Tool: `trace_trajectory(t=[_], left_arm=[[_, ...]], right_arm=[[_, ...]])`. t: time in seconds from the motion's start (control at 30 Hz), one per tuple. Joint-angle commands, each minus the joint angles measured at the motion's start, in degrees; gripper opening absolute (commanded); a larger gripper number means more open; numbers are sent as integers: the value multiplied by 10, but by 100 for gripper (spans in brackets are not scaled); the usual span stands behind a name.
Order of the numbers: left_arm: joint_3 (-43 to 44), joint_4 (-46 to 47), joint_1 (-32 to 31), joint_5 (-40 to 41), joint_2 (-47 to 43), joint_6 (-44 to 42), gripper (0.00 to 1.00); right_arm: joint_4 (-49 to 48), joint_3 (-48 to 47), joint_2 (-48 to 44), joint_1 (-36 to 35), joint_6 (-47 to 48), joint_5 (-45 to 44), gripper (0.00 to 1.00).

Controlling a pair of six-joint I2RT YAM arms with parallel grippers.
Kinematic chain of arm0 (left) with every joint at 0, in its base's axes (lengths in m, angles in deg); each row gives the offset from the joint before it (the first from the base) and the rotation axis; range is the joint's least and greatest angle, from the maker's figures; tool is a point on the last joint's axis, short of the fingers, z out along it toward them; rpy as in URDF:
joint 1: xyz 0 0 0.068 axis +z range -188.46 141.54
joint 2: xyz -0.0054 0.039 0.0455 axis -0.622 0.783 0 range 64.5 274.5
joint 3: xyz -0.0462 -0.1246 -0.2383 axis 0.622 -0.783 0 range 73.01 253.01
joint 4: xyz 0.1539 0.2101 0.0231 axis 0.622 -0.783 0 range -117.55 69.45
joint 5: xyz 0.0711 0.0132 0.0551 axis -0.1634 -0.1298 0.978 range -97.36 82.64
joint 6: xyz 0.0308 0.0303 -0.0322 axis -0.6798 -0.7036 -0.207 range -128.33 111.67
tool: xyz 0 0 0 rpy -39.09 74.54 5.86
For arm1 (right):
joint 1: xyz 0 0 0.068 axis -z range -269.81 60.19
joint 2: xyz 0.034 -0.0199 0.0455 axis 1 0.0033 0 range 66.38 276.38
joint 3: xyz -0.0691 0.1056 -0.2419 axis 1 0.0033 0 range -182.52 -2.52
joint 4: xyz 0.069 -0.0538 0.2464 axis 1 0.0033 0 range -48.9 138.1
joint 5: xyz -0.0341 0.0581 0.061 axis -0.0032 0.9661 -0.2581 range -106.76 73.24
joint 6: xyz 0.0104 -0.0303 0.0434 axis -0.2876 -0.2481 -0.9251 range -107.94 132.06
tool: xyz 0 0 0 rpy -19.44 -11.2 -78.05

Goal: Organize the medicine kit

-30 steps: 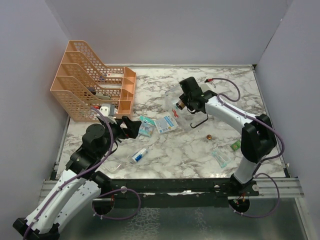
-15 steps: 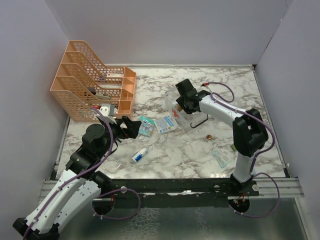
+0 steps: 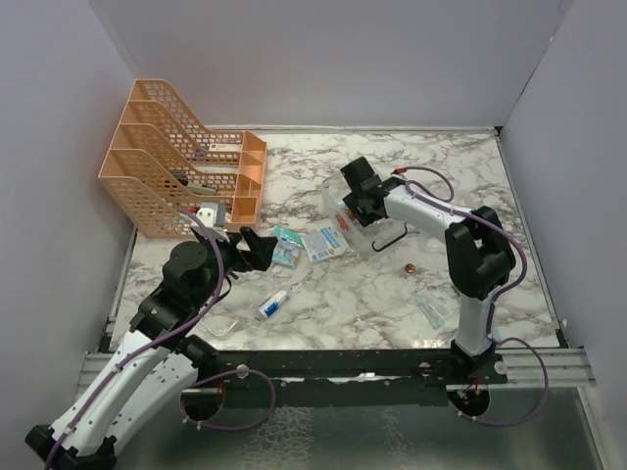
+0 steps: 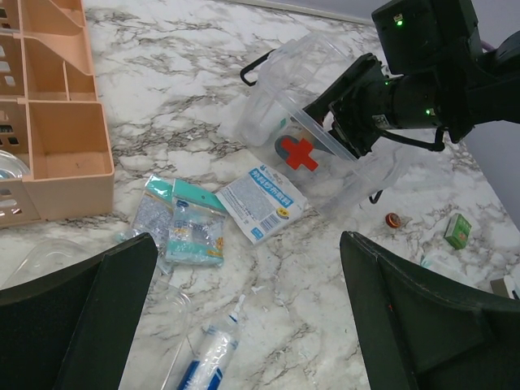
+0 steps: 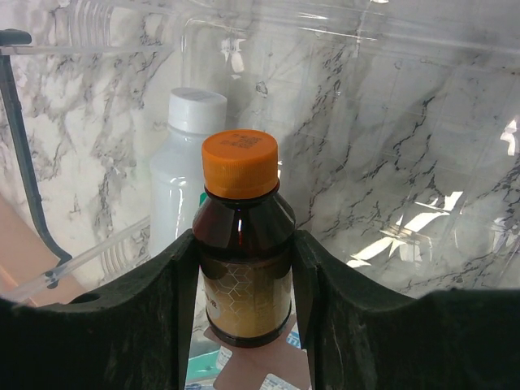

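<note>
Partly done. Right gripper [image 5: 244, 244] is clamped on a brown orange-capped bottle [image 5: 242, 203] at the open mouth of the medicine kit [image 4: 272, 97], which stands upright mid-table. A white bottle [image 5: 183, 179] is already inside. Left gripper [image 3: 253, 250] is empty, jaws spread wide. Left out on the marble: blue-white packet [image 4: 262, 199], teal sachets [image 4: 187, 227], dropper bottle [image 4: 210, 357], green box [image 4: 459, 230].

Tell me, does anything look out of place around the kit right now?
Yes. The medicine kit stands upright, turned at an angle, while the right fingers hold a brown bottle at its opening. Packets, a tube and a small green box lie scattered loose on the table.
</note>
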Motion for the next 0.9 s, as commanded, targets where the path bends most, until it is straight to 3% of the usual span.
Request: trace_trajectory(t=[0.0, 0.27, 0.67, 0.87], left_arm=[[-1, -4, 0, 13, 2, -1, 99], [4, -12, 0, 21, 10, -2, 99], [5, -12, 0, 21, 14, -2, 99], [5, -12, 0, 21, 18, -2, 99]], right_arm=[[-21, -16, 9, -1, 10, 12, 49], [-68, 15, 3, 6, 22, 80, 60], [-110, 23, -19, 8, 110, 62, 51], [-76, 11, -51, 8, 149, 55, 64]])
